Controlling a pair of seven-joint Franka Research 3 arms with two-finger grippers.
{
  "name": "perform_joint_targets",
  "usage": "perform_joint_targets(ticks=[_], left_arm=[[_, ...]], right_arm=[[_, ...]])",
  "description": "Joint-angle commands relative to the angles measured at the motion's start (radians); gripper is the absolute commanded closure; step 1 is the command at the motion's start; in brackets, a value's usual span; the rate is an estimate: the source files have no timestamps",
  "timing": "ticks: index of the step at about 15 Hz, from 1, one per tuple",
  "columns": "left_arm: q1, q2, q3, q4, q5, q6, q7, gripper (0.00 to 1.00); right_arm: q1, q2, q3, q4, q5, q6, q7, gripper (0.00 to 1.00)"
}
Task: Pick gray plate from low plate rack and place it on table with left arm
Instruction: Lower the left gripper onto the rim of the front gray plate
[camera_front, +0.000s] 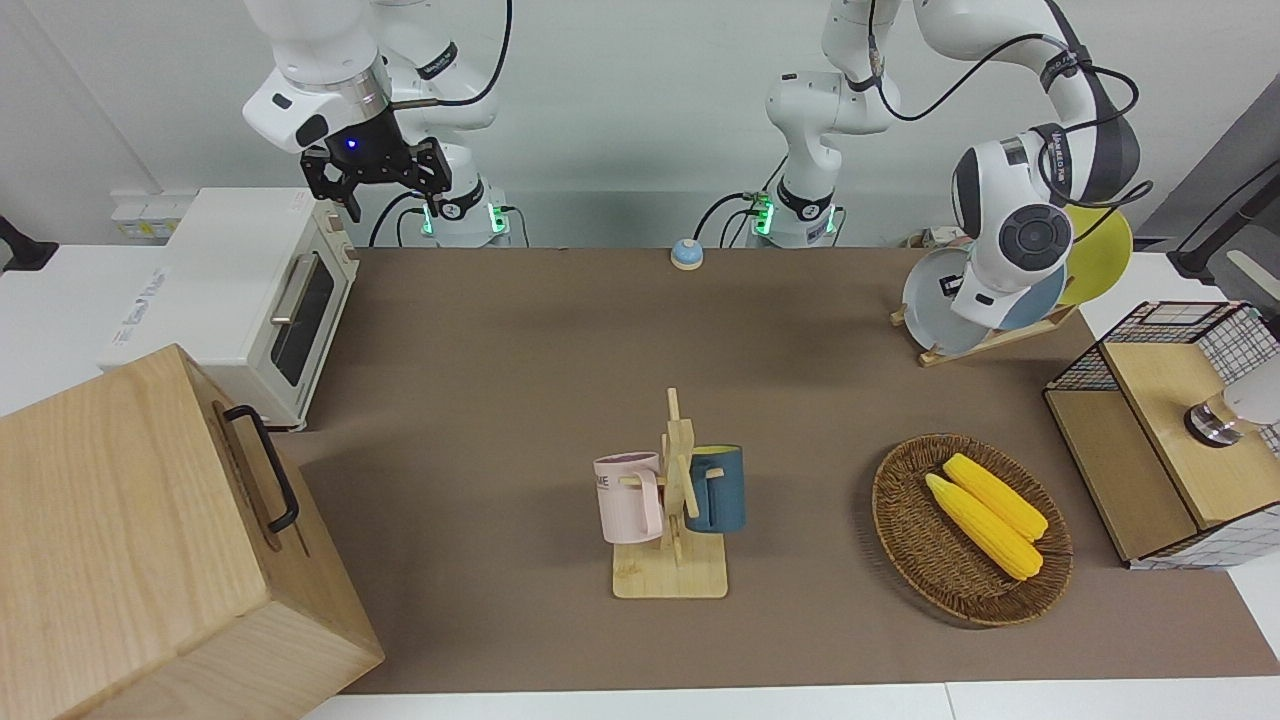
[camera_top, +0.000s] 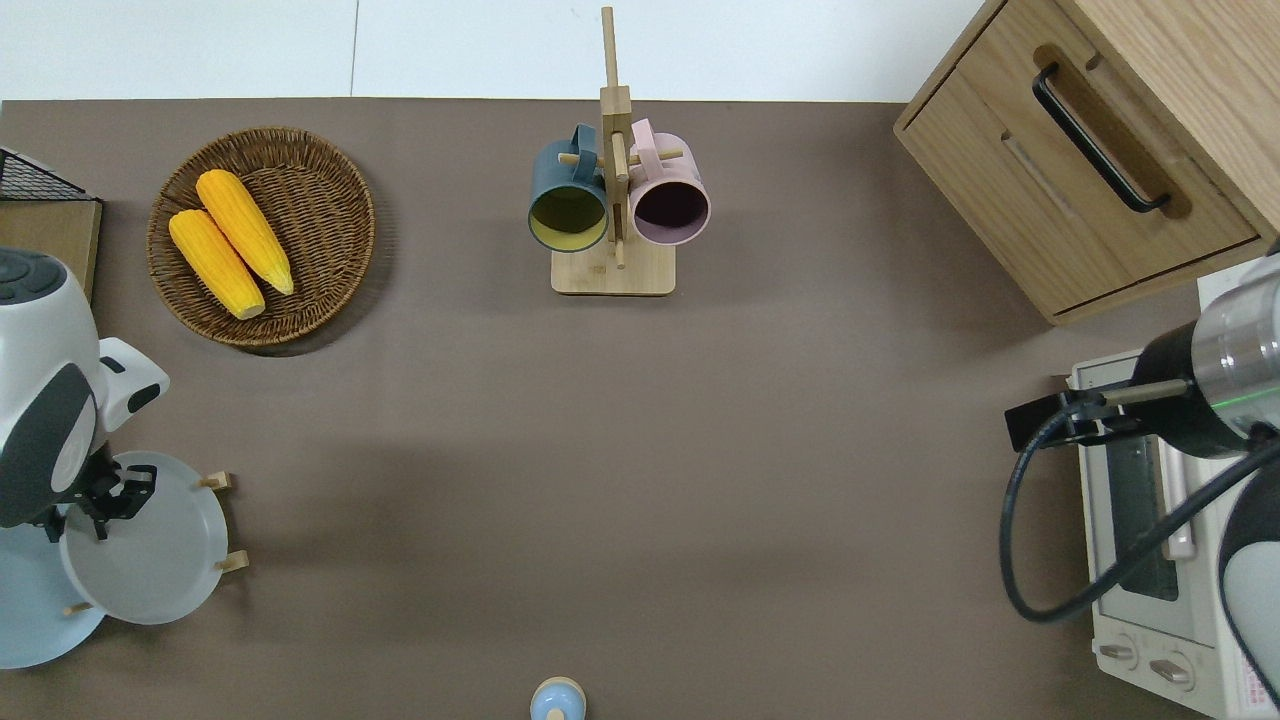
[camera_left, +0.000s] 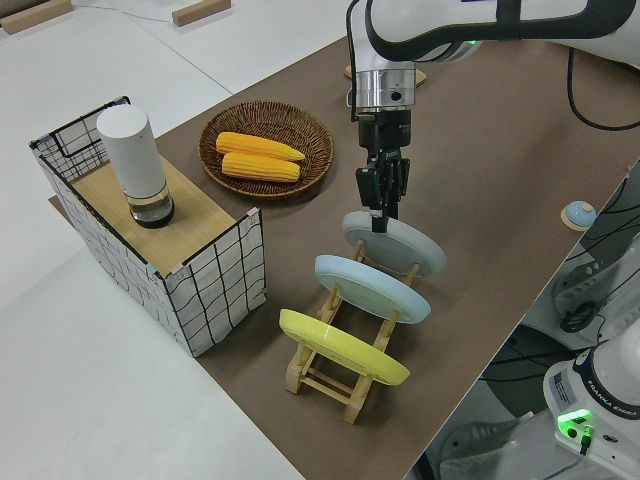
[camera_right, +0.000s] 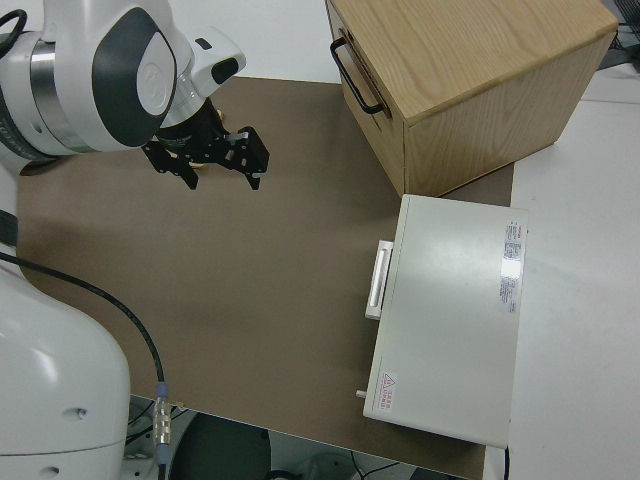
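Note:
The gray plate (camera_front: 935, 300) stands tilted in the slot of the low plate rack (camera_front: 985, 340) that is closest to the table's middle, at the left arm's end of the table (camera_front: 500, 400). It also shows in the overhead view (camera_top: 150, 550) and the left side view (camera_left: 405, 245). My left gripper (camera_left: 380, 215) points down at the plate's upper rim (camera_top: 110, 495); in the front view the arm hides it. The rack (camera_left: 330, 375) also holds a sky-blue plate (camera_left: 370, 285) and a yellow plate (camera_left: 340, 345). My right gripper (camera_front: 375, 185) is open and parked.
A wicker basket (camera_front: 905, 540) with two corn cobs and a wire-sided wooden box (camera_front: 1160, 430) stand farther from the robots than the rack. A mug tree (camera_front: 670, 510) stands mid-table. A toaster oven (camera_front: 250, 290) and a wooden cabinet (camera_front: 130, 540) are at the right arm's end.

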Motion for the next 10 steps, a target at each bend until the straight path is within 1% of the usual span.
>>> perform_joint_targets(ticks=[1, 4, 7, 10], left_arm=[[-0.005, -0.007, 0.007, 0.004, 0.017, -0.009, 0.005, 1.0], [-0.008, -0.007, 0.007, 0.011, 0.019, -0.012, 0.006, 1.0], [-0.013, -0.013, 0.007, 0.049, 0.019, -0.026, 0.013, 1.0], [-0.015, -0.016, 0.001, 0.121, 0.019, -0.11, 0.06, 1.0]], right_arm=[[-0.015, -0.005, 0.007, 0.006, 0.003, -0.015, -0.003, 0.011], [-0.015, -0.005, 0.007, 0.006, 0.003, -0.015, -0.003, 0.013], [-0.015, -0.005, 0.007, 0.006, 0.003, -0.015, -0.003, 0.013], [-0.015, -0.005, 0.007, 0.006, 0.003, -0.015, -0.003, 0.011]])
